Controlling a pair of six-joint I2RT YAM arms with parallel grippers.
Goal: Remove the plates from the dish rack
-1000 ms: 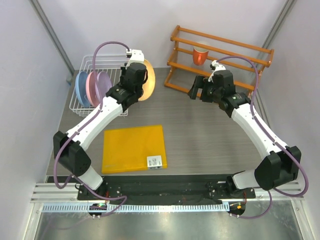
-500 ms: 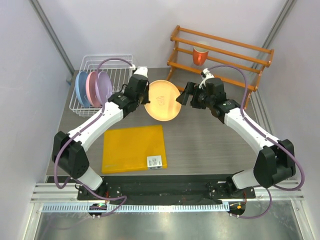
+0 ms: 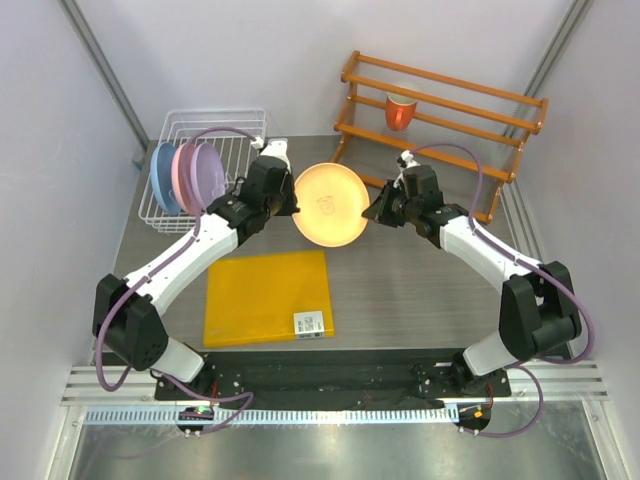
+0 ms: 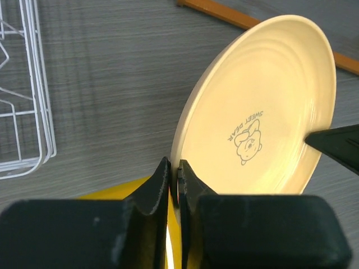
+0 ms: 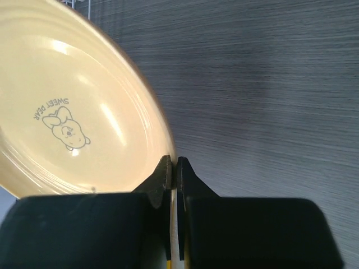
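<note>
One shallow orange-yellow plate (image 3: 330, 205) with a cartoon print hangs above the table (image 3: 420, 290), rim pinched by the left gripper (image 3: 292, 203) at 9 o'clock and the right gripper (image 3: 372, 213) at 3. Three more plates (image 3: 205, 170) stand in the dish rack (image 3: 215, 125).

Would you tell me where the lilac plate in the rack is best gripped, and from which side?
Pinch its top rim, coming down from above: the lilac plate stands on edge in the dish rack, its thin rim exposed on top, with the pink plate close against one face.

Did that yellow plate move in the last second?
Yes. The orange-yellow plate shifted right, away from the white dish rack.
</note>
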